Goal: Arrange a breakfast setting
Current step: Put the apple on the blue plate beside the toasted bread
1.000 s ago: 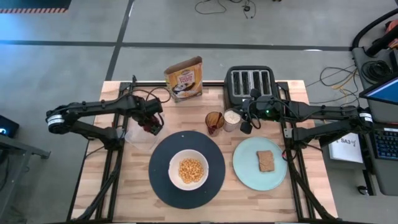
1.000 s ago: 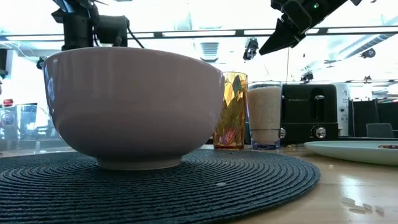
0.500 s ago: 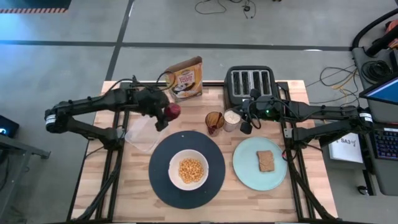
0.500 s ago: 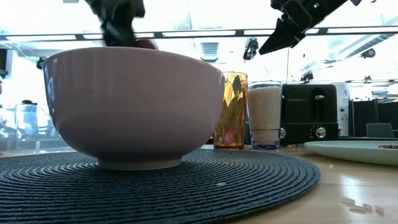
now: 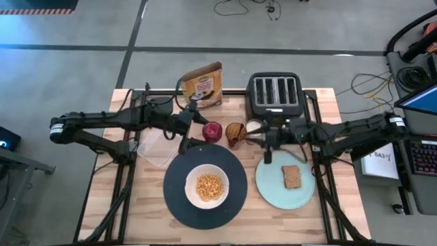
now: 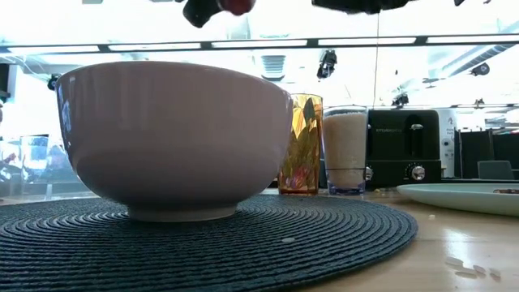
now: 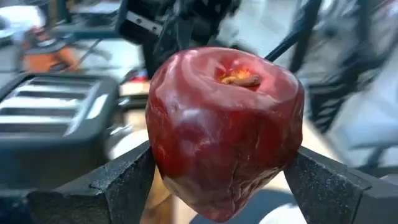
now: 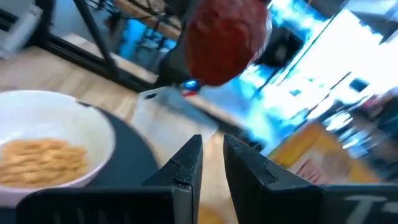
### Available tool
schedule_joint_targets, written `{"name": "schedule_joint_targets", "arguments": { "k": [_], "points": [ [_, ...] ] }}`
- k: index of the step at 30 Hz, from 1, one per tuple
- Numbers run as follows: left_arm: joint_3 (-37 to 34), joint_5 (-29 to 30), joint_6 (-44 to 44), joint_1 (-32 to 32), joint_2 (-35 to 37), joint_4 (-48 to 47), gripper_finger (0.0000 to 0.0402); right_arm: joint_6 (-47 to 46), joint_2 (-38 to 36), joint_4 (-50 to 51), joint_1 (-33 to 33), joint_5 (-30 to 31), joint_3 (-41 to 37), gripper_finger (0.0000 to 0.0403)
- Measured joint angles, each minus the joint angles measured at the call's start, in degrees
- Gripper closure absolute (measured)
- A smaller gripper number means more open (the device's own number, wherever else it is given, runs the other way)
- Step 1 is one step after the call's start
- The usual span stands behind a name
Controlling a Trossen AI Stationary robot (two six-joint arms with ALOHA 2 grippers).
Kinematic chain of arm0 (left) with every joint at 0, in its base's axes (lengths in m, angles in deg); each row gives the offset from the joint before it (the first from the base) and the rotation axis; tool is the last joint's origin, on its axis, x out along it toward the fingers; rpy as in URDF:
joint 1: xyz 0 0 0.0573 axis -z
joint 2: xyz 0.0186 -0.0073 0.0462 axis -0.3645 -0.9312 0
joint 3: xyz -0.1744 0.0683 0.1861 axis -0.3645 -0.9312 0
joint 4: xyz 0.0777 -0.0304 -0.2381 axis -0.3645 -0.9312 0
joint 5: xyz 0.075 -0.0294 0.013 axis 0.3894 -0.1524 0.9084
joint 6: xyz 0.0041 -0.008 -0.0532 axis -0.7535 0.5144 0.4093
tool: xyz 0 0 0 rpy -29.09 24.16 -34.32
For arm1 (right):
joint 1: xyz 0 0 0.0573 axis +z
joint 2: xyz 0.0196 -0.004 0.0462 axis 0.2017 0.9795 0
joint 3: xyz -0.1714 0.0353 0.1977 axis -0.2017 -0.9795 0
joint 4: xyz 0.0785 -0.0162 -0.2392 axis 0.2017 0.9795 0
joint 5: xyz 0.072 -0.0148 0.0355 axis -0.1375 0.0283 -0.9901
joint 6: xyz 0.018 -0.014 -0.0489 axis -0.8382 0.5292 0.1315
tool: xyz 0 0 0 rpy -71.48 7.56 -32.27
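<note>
Dark red fruit (image 7: 225, 127) in left pincer (image 7: 217, 180), above the table.

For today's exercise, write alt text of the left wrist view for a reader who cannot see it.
A dark red apple fills the picture, clamped between the left gripper's two dark fingers, stem end showing. Behind it, blurred, the black toaster stands to one side.

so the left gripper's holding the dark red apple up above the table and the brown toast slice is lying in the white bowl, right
Not quite: the brown toast slice lies on the smaller pale green plate, as the high view shows; the white bowl holds yellow cereal. The rest stands: the left gripper holds the dark red apple above the table.
</note>
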Motion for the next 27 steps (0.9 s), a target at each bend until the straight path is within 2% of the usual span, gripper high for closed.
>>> {"name": "schedule_joint_targets", "arguments": {
  "k": [5, 8, 12, 19, 22, 27],
  "points": [
    [-4.91, -4.42, 9.38, 0.04, 0.00, 11.94, 0.0092, 14.74, 4.17, -10.64, 8.90, 16.25, -0.02, 0.0346],
    [-7.74, -4.48, 15.58, 0.07, 0.00, 16.93, 0.0092, 18.25, 5.99, -15.91, 11.71, 19.04, 0.56, 0.0342],
    [-11.26, -4.48, 22.60, 0.39, 0.00, 22.84, 0.0092, 16.89, 7.40, -14.37, 13.41, 19.54, 4.00, 0.0313],
    [-14.71, -4.48, 27.67, 1.76, 0.00, 27.34, 0.0092, 12.22, 13.71, -8.14, 14.78, 26.52, 12.80, 0.0219],
    [-14.82, -4.44, 27.80, 2.54, 0.00, 27.33, 0.0092, 14.05, 17.13, -4.06, 15.05, 29.12, 16.81, 0.0168],
    [-14.82, -4.42, 29.34, 2.93, 0.00, 27.38, 0.0092, 17.51, 22.91, 6.74, 15.07, 29.50, 24.33, 0.0098]
  ]
}}
